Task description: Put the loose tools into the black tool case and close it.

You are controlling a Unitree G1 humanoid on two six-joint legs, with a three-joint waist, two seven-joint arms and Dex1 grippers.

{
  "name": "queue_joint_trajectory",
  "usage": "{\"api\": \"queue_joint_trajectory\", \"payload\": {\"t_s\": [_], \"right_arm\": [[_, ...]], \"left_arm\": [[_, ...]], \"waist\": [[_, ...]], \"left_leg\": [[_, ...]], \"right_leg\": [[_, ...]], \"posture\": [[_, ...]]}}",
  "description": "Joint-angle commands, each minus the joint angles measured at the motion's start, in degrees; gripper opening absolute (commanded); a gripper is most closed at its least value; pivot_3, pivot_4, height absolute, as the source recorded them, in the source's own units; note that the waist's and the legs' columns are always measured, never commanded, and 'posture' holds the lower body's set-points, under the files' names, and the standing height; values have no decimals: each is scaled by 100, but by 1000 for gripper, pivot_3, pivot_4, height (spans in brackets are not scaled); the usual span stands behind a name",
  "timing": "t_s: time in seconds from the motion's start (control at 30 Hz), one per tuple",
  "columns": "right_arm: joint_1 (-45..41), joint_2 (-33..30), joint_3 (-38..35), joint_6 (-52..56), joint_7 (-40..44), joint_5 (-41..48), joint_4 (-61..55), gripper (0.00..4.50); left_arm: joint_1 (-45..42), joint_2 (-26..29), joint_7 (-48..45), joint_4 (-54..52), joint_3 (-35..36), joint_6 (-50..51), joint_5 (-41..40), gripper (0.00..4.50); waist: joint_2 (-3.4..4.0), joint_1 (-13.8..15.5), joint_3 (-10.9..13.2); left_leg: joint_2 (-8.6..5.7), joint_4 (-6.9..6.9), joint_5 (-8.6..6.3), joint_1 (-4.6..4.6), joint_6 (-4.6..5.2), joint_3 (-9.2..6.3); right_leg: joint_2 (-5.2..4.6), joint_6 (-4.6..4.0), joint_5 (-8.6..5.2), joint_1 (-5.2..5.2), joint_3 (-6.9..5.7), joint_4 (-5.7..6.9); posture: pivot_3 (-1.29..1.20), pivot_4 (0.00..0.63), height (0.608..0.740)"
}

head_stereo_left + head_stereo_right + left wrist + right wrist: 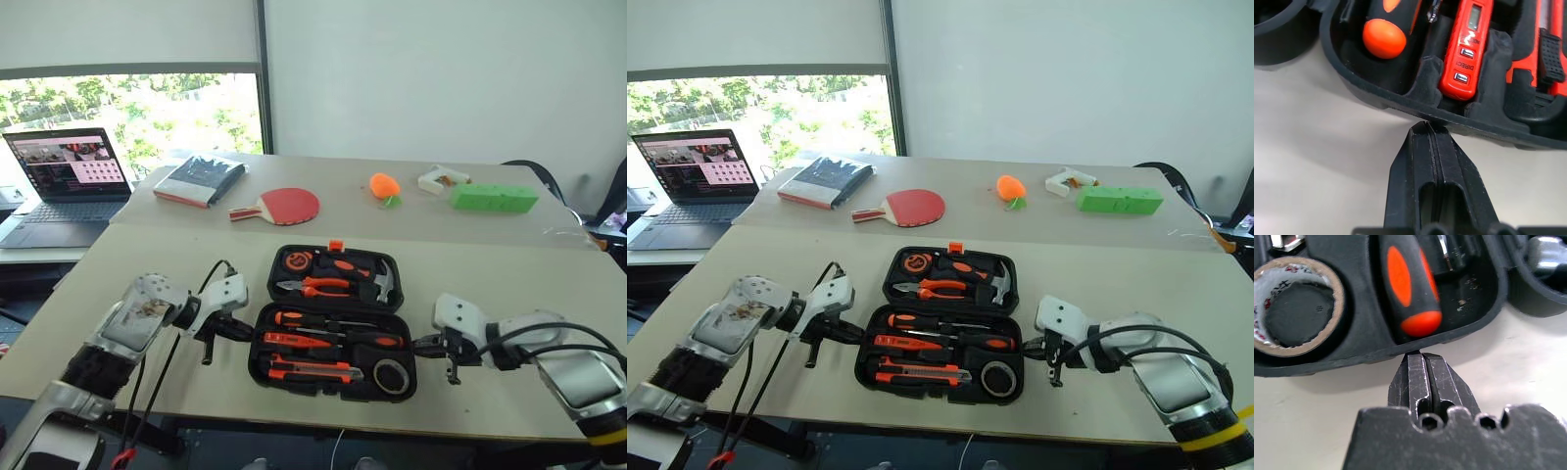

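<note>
The black tool case [259, 364] lies open on the near table, lid half on the far side. In its near half sit two screwdrivers [338, 321], an orange tester [294, 341], a utility knife [309, 370] and a white tape roll [393, 376]. My left gripper [242, 333] is shut and empty, its tip touching the case's left rim [1376, 93] beside the tester [1466, 54]. On the opposite side my right gripper [423, 343] is also shut and empty. Its tip [1421, 357] rests against the right rim by a screwdriver handle [1410, 289] and the roll [1295, 308].
The lid half holds pliers [318, 287], a hammer [384, 282] and a tape measure [294, 260]. On the far table lie a red paddle [289, 206], a dark book [201, 179], an orange carrot toy [384, 185] and a green block [493, 198]. A laptop [69, 176] stands far left.
</note>
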Motion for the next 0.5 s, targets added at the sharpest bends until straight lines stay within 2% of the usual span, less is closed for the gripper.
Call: {"api": "queue_joint_trajectory", "payload": {"t_s": [0.03,0.13,0.37,0.47,0.5], "right_arm": [[201,-42,-166,-22,107,293,-615,0],[346,-62,-241,76,-34,247,-713,0],[378,-218,-618,446,-445,112,-506,0],[356,-318,-960,741,-422,324,-328,769],[336,-335,-1048,837,-394,409,-290,1108]], "left_arm": [[265,161,-308,-758,44,178,-431,40],[381,199,-108,-786,113,195,-371,40],[113,239,651,160,236,49,131,40],[-305,235,934,774,395,786,46,716],[-419,227,975,887,436,989,-13,1063]], "waist": [[0,-4,0],[-1,2,0],[-1,18,0],[-1,23,0],[-1,22,0]], "left_leg": [[0,0,0,0,0,-1],[0,2,0,4,0,-1],[-2,6,2,30,-3,0],[-2,6,3,34,-3,1],[-2,6,3,34,-3,1]], "right_leg": [[0,0,0,0,0,1],[0,-1,0,3,0,4],[0,-1,1,27,1,5],[1,-1,1,30,1,6],[0,-1,1,30,1,7]], "posture": [[0,150,736],[0,150,736],[0,150,736],[0,150,736],[0,150,736]]}}
